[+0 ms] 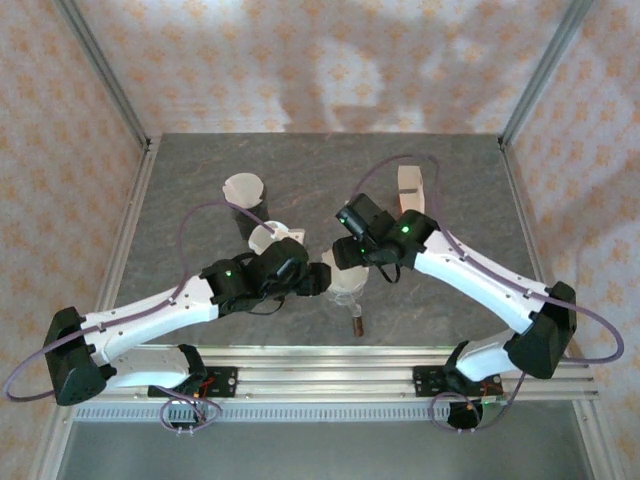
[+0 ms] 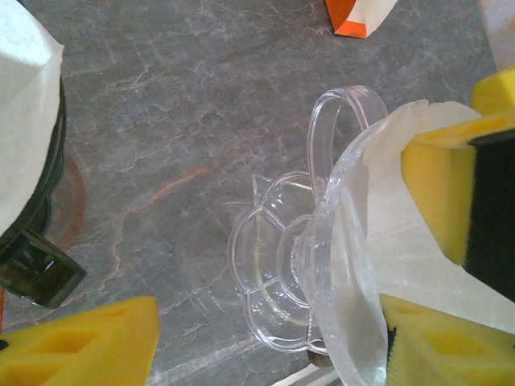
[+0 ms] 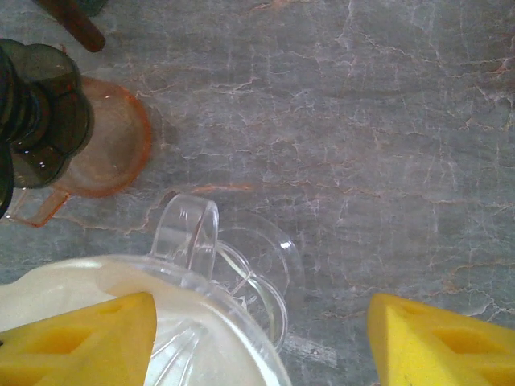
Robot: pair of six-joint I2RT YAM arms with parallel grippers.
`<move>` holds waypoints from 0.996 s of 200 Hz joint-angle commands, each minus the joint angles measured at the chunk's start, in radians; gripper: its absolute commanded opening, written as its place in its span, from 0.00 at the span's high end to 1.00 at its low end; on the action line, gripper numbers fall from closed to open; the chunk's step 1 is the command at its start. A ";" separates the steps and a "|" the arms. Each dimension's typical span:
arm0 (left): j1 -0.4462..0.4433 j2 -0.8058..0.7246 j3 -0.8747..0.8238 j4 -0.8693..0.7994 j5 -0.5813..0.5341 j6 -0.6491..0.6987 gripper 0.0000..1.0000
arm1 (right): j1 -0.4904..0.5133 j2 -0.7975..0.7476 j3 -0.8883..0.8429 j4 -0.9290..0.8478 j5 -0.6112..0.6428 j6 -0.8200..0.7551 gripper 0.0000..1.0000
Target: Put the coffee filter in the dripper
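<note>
Both arms meet over the middle of the grey marbled table (image 1: pixel 200 180), at the clear plastic dripper with a loop handle (image 1: pixel 347 285). The white paper coffee filter (image 2: pixel 378 241) sits inside the dripper's cone, lying against its transparent wall just under the rim.

The left gripper (image 2: pixel 265 322) has its jaws spread wide. The dripper's rim falls between them: one yellow finger (image 2: pixel 434 346) is over the filter and the other hangs above bare table, well clear of the dripper's base.

The right gripper (image 3: pixel 261 322) is also spread wide and pinches nothing. One of its yellow fingers (image 3: pixel 80 338) is over the filter at the dripper's mouth and the other is well apart above the table.

A dark plastic dripper (image 3: pixel 105 145) stands near the clear one. An orange-and-white packet (image 2: pixel 358 16) lies further back.
</note>
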 commanded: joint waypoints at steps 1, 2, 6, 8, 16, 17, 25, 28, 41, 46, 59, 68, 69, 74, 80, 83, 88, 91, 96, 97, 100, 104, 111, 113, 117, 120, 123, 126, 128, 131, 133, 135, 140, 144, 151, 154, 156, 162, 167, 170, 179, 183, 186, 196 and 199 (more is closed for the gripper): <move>0.006 0.001 -0.015 -0.013 -0.013 -0.001 0.33 | -0.009 0.013 0.037 0.011 0.026 -0.016 0.30; 0.006 0.000 -0.014 -0.013 -0.014 -0.001 0.33 | -0.009 0.013 0.037 0.012 0.026 -0.017 0.30; 0.007 0.001 -0.015 -0.012 -0.012 -0.001 0.33 | -0.009 0.016 0.035 0.014 0.026 -0.015 0.30; 0.006 0.002 -0.014 -0.012 -0.012 0.000 0.33 | -0.009 0.016 0.034 0.014 0.026 -0.015 0.30; 0.006 0.004 -0.011 -0.011 -0.010 0.000 0.33 | -0.011 0.018 0.034 0.016 0.026 -0.013 0.30; 0.006 0.004 -0.011 -0.011 -0.009 0.000 0.33 | -0.011 0.018 0.034 0.017 0.026 -0.013 0.30; 0.006 0.006 -0.012 -0.011 -0.008 0.002 0.33 | -0.012 0.017 0.033 0.018 0.027 -0.011 0.30; 0.007 0.007 -0.011 -0.011 -0.008 0.002 0.33 | -0.013 0.017 0.032 0.019 0.029 -0.011 0.30; 0.008 0.007 -0.010 -0.010 -0.008 0.001 0.33 | -0.014 0.016 0.031 0.017 0.033 -0.009 0.30; 0.007 0.008 -0.011 -0.010 -0.007 0.000 0.33 | -0.014 0.015 0.029 0.016 0.033 -0.009 0.30; 0.008 0.007 -0.011 -0.010 -0.008 0.000 0.33 | -0.014 0.007 0.028 0.010 0.031 -0.010 0.30; 0.008 0.008 -0.012 -0.012 -0.008 -0.001 0.33 | -0.014 -0.003 0.027 0.007 0.030 -0.009 0.30; 0.008 0.008 -0.011 -0.011 -0.007 -0.002 0.33 | -0.014 -0.005 0.027 0.006 0.029 -0.009 0.30; 0.008 0.007 -0.011 -0.010 -0.008 -0.001 0.33 | -0.014 -0.012 0.025 0.006 0.031 -0.007 0.30; 0.009 0.008 -0.012 -0.009 -0.007 -0.002 0.33 | -0.014 -0.023 0.020 0.008 0.035 -0.004 0.30; 0.007 0.009 -0.011 -0.009 -0.006 -0.001 0.33 | -0.014 -0.030 0.018 0.008 0.036 -0.004 0.30; 0.008 0.009 -0.012 -0.006 -0.006 -0.002 0.33 | -0.014 -0.040 0.012 0.008 0.041 0.001 0.30; 0.008 0.010 -0.012 -0.005 -0.006 -0.003 0.33 | -0.014 -0.047 0.011 0.008 0.043 0.002 0.30; 0.007 0.011 -0.012 -0.005 -0.005 -0.005 0.33 | -0.014 -0.058 0.007 0.008 0.048 0.006 0.30; 0.007 0.011 -0.011 -0.004 -0.005 -0.005 0.33 | -0.014 -0.060 0.007 0.008 0.049 0.007 0.30; 0.008 0.012 -0.012 -0.003 -0.003 -0.004 0.33 | -0.014 -0.067 0.004 0.008 0.053 0.008 0.30; 0.008 0.013 -0.014 0.000 -0.002 -0.005 0.33 | -0.014 -0.079 0.000 0.008 0.059 0.009 0.30; 0.008 0.014 -0.012 0.001 0.000 -0.006 0.33 | -0.014 -0.095 -0.007 0.008 0.073 0.013 0.30; 0.007 0.015 -0.012 0.001 0.000 -0.006 0.33 | -0.014 -0.101 -0.007 0.008 0.076 0.014 0.30; 0.008 0.016 -0.013 0.001 0.001 -0.006 0.33 | -0.014 -0.111 -0.011 0.010 0.084 0.018 0.30; 0.008 0.015 -0.011 0.001 0.002 -0.008 0.33 | -0.014 -0.119 -0.015 0.010 0.091 0.020 0.30; 0.008 0.016 -0.014 0.002 0.001 -0.008 0.33 | -0.014 -0.126 -0.019 0.012 0.095 0.022 0.30; 0.008 0.016 -0.011 0.003 0.002 -0.008 0.32 | -0.014 -0.134 -0.022 0.015 0.098 0.023 0.30; 0.007 0.015 -0.012 0.003 0.002 -0.008 0.32 | -0.014 -0.139 -0.024 0.016 0.100 0.024 0.30; 0.008 0.015 -0.012 0.003 0.002 -0.008 0.31 | -0.014 -0.147 -0.029 0.020 0.103 0.027 0.30; 0.009 0.014 -0.011 0.003 0.003 -0.008 0.31 | -0.014 -0.151 -0.031 0.021 0.104 0.028 0.30; 0.009 0.015 -0.011 0.004 0.004 -0.007 0.31 | -0.014 -0.154 -0.034 0.022 0.105 0.029 0.30; 0.008 0.013 -0.012 0.006 0.005 -0.008 0.30 | -0.014 -0.163 -0.037 0.024 0.109 0.032 0.30; 0.008 0.013 -0.012 0.006 0.005 -0.009 0.30 | -0.014 -0.169 -0.042 0.025 0.111 0.034 0.30; 0.007 0.011 -0.009 0.008 0.004 -0.008 0.30 | -0.014 -0.176 -0.046 0.027 0.112 0.035 0.30; 0.008 0.010 -0.010 0.008 0.004 -0.009 0.30 | -0.014 -0.178 -0.048 0.025 0.112 0.035 0.30; 0.007 0.011 -0.010 0.008 0.004 -0.007 0.30 | -0.014 -0.178 -0.047 0.024 0.112 0.037 0.30; 0.008 0.009 -0.009 0.008 0.004 -0.009 0.29 | -0.014 -0.178 -0.048 0.021 0.113 0.039 0.30; 0.009 0.009 -0.009 0.007 0.005 -0.007 0.30 | -0.014 -0.178 -0.050 0.020 0.114 0.040 0.30; 0.009 0.008 -0.009 0.006 0.005 -0.008 0.29 | -0.014 -0.179 -0.050 0.020 0.115 0.041 0.30; 0.008 0.005 -0.008 0.004 0.003 -0.009 0.29 | -0.014 -0.180 -0.055 0.021 0.117 0.042 0.30; 0.008 0.004 -0.009 0.003 0.002 -0.009 0.29 | -0.014 -0.179 -0.055 0.021 0.118 0.043 0.30; 0.008 0.002 -0.009 0.003 0.001 -0.010 0.29 | -0.015 -0.180 -0.056 0.021 0.118 0.044 0.30; 0.008 -0.004 -0.010 0.002 0.000 -0.011 0.28 | -0.014 -0.184 -0.057 0.022 0.115 0.043 0.30; 0.007 -0.005 -0.010 0.001 0.000 -0.010 0.28 | -0.014 -0.184 -0.056 0.025 0.115 0.045 0.30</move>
